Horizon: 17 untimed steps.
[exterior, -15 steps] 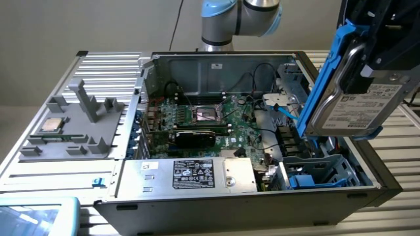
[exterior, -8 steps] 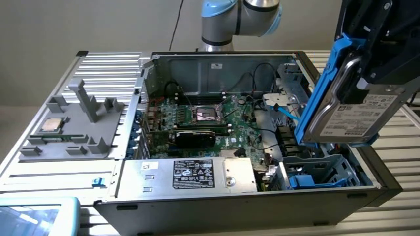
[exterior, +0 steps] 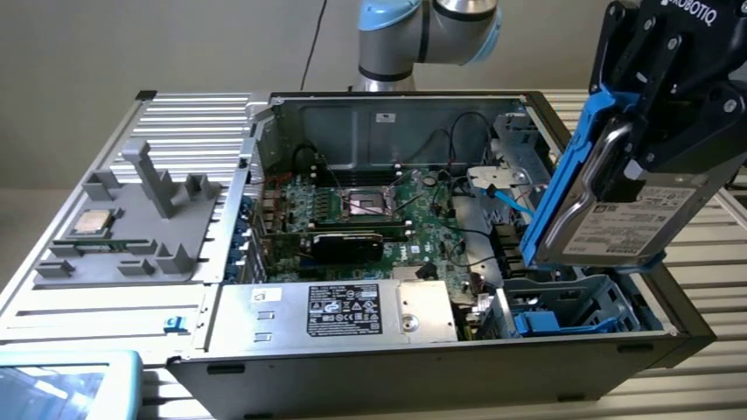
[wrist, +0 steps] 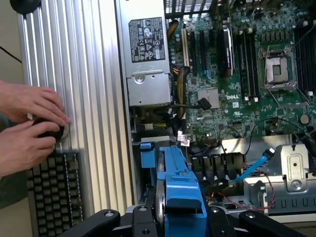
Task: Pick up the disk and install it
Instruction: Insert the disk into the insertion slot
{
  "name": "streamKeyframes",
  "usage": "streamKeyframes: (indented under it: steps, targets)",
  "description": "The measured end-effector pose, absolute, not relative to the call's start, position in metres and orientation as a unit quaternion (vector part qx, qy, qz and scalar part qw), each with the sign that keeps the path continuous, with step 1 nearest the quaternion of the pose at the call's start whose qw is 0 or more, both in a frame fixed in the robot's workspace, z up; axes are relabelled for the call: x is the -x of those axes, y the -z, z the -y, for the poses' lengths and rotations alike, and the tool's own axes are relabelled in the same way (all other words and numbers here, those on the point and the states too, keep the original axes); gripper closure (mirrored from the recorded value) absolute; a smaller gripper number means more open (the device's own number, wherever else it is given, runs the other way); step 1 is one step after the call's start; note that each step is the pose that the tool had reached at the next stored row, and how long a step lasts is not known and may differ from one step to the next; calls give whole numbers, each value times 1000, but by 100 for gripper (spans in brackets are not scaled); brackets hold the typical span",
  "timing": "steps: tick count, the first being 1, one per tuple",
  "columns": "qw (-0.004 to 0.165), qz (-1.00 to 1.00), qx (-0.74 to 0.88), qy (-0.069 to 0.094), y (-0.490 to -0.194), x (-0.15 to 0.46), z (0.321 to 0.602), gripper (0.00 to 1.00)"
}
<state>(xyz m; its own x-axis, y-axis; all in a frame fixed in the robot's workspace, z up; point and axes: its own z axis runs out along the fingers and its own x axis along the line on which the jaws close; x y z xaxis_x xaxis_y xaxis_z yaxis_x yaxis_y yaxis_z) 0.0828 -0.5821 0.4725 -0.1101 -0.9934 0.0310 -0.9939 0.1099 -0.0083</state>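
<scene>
Black pincer (exterior: pixel 656 149) pinches the flat silver-grey hard disk (exterior: pixel 613 223) with its white label and blue plastic frame. I hold it on edge, tilted, just above the blue drive bay (exterior: pixel 561 317) in a corner of the open computer case (exterior: pixel 386 114). I judge this pose suits the bay's slot. The case lies on a ribbed aluminium bench (exterior: pixel 708 289), with a beige wall (exterior: pixel 140 44) behind.
</scene>
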Motion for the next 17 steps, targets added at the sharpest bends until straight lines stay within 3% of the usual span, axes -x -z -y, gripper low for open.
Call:
streamKeyframes:
  steps: [17]
  targets:
    - [14, 744, -667, -20, -461, -83, 579, 63]
